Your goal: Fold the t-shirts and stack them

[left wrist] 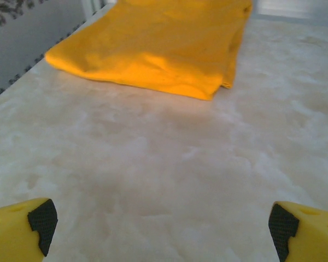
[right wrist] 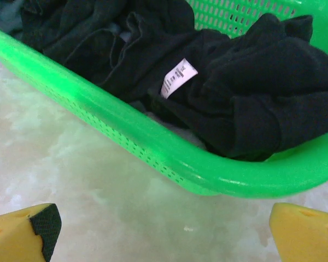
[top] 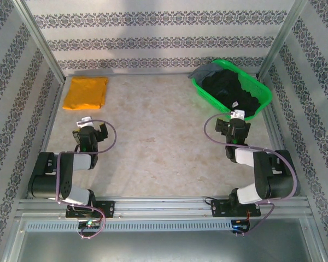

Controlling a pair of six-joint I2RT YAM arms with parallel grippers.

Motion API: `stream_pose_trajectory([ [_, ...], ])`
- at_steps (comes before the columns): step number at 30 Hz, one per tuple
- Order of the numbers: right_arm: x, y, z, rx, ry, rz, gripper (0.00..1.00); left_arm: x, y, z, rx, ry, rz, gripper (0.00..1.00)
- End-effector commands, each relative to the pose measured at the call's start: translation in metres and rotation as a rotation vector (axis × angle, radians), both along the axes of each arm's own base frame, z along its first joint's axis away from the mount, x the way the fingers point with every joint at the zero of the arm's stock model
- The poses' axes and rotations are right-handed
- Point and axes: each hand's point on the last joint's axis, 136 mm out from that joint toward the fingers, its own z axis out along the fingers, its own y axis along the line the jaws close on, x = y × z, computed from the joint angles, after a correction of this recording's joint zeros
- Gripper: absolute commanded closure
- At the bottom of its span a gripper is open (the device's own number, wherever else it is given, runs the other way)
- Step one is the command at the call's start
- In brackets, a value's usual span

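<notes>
Orange t-shirt (top: 86, 93) lies folded; black t-shirts (top: 235, 90), seemingly several, crumpled in basket (right wrist: 126, 130).

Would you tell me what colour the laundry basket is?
The basket is bright green, clearest in the right wrist view.

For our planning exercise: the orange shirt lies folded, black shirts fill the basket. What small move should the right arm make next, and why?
Probably ease the right gripper forward over the basket rim onto the black shirt. Its jaws stand open just short of the rim; the orange shirt looks done.
</notes>
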Motion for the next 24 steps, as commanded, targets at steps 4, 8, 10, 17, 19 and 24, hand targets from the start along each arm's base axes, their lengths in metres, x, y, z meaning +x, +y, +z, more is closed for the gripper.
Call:
stream_pose_trajectory([
  [4, 0.002, 0.006, 0.007, 0.025, -0.111, 0.054, 0.02, 0.009, -0.014, 0.017, 0.012, -0.137, -0.1, 0.0],
  [8, 0.002, 0.008, 0.005, 0.008, -0.109, 0.056, 0.02, 0.03, -0.023, 0.008, 0.022, -0.024, -0.146, 0.0],
  [10, 0.009, 0.009, 0.014, 0.002, -0.125, 0.055, 0.02, 0.031, -0.024, 0.013, 0.039, -0.083, -0.152, 0.0],
  [17, 0.009, 0.014, 0.014, -0.005, -0.126, 0.076, 0.02, 0.031, -0.023, 0.011, 0.037, -0.064, -0.143, 0.0],
  [19, 0.01, 0.016, 0.013, 0.0, -0.123, 0.088, 0.02, 0.031, -0.022, 0.011, 0.037, -0.058, -0.143, 0.0],
  [24, 0.01, 0.015, 0.013, -0.001, -0.121, 0.088, 0.02, 0.031, -0.023, 0.012, 0.039, -0.062, -0.143, 0.0],
])
